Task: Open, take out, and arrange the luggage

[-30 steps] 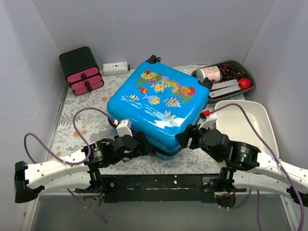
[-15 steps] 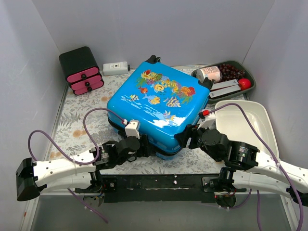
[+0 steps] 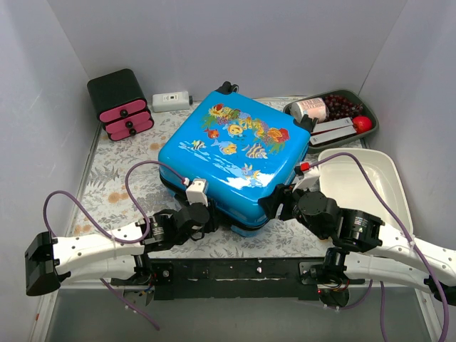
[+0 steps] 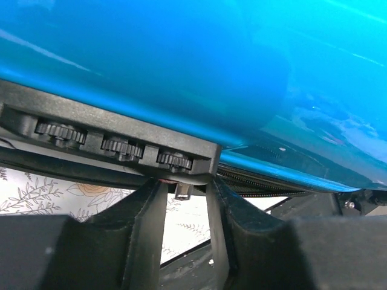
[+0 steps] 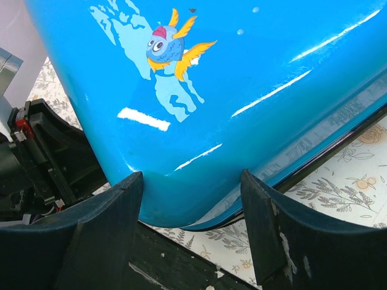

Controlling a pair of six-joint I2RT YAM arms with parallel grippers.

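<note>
The luggage (image 3: 228,149), a bright-blue hard-shell case with a fish print, lies flat and closed mid-table. My left gripper (image 3: 212,216) is at its near edge. In the left wrist view, the black combination lock (image 4: 115,142) sits just above my fingers (image 4: 148,208). A small metal zipper pull (image 4: 181,192) hangs between them with a gap on each side. The left gripper (image 4: 183,196) is narrowed but open. My right gripper (image 3: 276,203) is open at the near right corner. The right wrist view shows that rounded blue corner (image 5: 187,181) between the right gripper's (image 5: 192,193) spread fingers.
A black box with pink drawers (image 3: 121,105) stands at the back left, with a white device (image 3: 171,100) beside it. A dark tray (image 3: 365,100) of grapes and other items sits at the back right. A white bin (image 3: 360,189) lies right of the case.
My left gripper has slid right and in under the case's near edge, and its jaws have narrowed around the zipper pull. The right arm and the case have not moved.
</note>
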